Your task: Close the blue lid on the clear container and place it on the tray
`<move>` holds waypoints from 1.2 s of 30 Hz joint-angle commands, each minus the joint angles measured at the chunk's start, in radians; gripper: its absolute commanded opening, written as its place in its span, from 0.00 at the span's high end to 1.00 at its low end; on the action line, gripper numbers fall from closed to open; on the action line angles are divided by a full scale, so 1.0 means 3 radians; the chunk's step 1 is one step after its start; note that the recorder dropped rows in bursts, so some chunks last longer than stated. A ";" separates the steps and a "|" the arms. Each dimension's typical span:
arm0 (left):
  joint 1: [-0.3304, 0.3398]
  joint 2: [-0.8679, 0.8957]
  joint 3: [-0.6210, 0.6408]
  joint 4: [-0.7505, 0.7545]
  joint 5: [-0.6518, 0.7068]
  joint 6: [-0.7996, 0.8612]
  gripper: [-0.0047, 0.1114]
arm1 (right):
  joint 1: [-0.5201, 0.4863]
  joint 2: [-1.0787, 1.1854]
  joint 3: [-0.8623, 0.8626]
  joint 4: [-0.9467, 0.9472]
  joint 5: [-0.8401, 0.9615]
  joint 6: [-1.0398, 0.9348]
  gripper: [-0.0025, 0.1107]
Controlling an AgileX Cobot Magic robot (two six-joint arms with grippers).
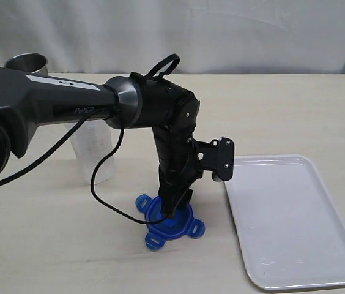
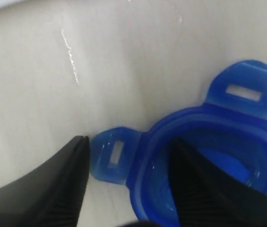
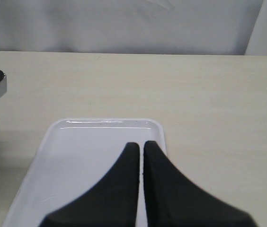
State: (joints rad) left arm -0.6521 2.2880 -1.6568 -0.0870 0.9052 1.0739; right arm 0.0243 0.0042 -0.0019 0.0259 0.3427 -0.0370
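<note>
Blue rounded-square plastic lid (image 1: 178,229) lies hollow side up on the table (image 1: 50,245), near centre, directly under our left hand (image 2: 129,142), spread astride its rim. Tall clear plastic container (image 1: 93,156) stands far left; our right hand (image 3: 141,144), pressed together, faces the flat white tray (image 3: 76,156) on the right.

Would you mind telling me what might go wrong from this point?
The left gripper straddles the wall of the blue lid beside a snap tab; closing there might catch the tab and tilt the lid. The clear container stands beside that arm and its dangling cable, so a lift could topple it.
</note>
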 commanded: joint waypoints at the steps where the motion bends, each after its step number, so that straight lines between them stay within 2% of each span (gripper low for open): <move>1: -0.0003 0.0095 0.0004 0.0024 -0.0089 0.0016 0.55 | 0.0006 -0.0014 0.0006 -0.0027 -0.0002 0.0002 0.94; 7: -0.0003 0.0075 -0.0005 0.0245 0.0008 0.0001 0.68 | 0.0006 -0.0014 0.0006 -0.0027 -0.0002 0.0002 0.94; 13: -0.0003 -0.0074 -0.0005 0.0260 0.0023 -0.0040 0.70 | 0.0006 -0.0014 0.0006 -0.0027 -0.0002 0.0002 0.94; 19: -0.0003 -0.0243 -0.0005 0.0253 0.0100 -0.0093 0.95 | 0.0006 -0.0014 0.0006 -0.0027 -0.0002 0.0002 0.94; 25: -0.0003 -0.0313 -0.0005 0.0253 0.0385 -0.0209 0.96 | 0.0006 -0.0014 0.0006 -0.0027 -0.0002 0.0002 0.94; 28: -0.0003 -0.0313 -0.0005 0.0241 0.0328 -0.0334 0.90 | 0.0006 -0.0014 0.0006 -0.0027 -0.0002 0.0002 0.94; 34: -0.0003 -0.0307 -0.0005 0.0150 -0.0018 -0.0298 0.49 | 0.0006 -0.0014 0.0006 -0.0027 -0.0002 0.0002 0.94; 36: -0.0003 -0.0258 -0.0005 0.0142 -0.0013 -0.0419 0.46 | 0.0006 -0.0014 0.0006 -0.0027 -0.0002 0.0002 0.94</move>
State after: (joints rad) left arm -0.6521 2.2072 -1.6589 -0.0253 0.9212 0.9834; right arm 0.0243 0.0042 -0.0019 0.0259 0.3427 -0.0370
